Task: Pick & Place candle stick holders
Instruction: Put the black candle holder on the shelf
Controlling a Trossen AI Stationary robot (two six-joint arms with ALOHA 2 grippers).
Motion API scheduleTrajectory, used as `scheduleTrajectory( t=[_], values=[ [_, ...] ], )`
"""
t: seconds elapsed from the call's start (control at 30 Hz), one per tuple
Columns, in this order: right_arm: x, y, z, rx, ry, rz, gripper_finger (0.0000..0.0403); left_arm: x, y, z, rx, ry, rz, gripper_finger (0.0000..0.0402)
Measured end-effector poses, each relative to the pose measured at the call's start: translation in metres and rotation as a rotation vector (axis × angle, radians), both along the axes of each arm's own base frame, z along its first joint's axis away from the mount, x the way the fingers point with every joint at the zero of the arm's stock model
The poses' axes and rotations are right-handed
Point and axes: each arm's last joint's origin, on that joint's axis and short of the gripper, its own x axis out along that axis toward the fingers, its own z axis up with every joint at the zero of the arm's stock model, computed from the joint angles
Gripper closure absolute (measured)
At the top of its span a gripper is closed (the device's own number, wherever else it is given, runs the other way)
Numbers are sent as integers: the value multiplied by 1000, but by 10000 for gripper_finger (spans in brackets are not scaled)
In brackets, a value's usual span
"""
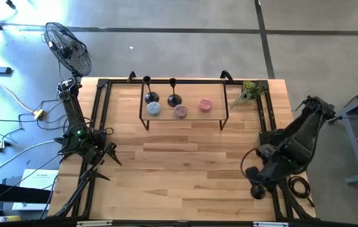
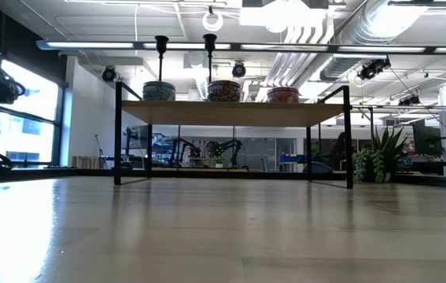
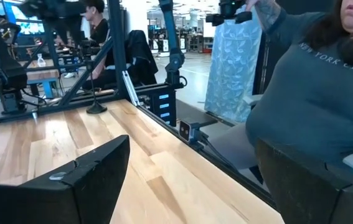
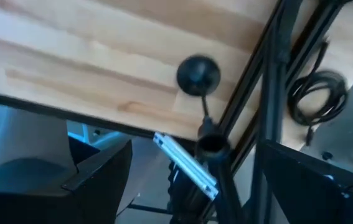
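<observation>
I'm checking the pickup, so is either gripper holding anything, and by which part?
Nothing is held. The right gripper is open over a candle holder at the table's edge, without gripping it; the left gripper is open and empty.

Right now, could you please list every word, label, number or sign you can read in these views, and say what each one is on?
"NEW YORK CIT": pale letters across the chest of a person's grey sweatshirt, beyond the table's edge in the left wrist view; the end of the last word is cut off.
Nothing else can be read: a white paper on the floor beside the table carries print too small to make out.
</observation>
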Motion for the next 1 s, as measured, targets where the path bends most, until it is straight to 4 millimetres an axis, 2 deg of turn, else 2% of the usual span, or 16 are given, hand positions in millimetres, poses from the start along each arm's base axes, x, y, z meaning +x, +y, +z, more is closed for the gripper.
scheduleTrajectory(
  t=[0.23, 0.53, 1.0],
  values=[
    [-5, 30, -11, -31, -18, 23, 60, 0, 0, -1, 6, 4, 9, 62],
    [-22, 47, -17, -90, -6, -33, 59, 0, 0, -1, -17, 18, 8, 62],
    [-12, 67, -40, -156, 61, -11, 59, 0, 0, -1, -41, 33, 7, 62]
  ],
)
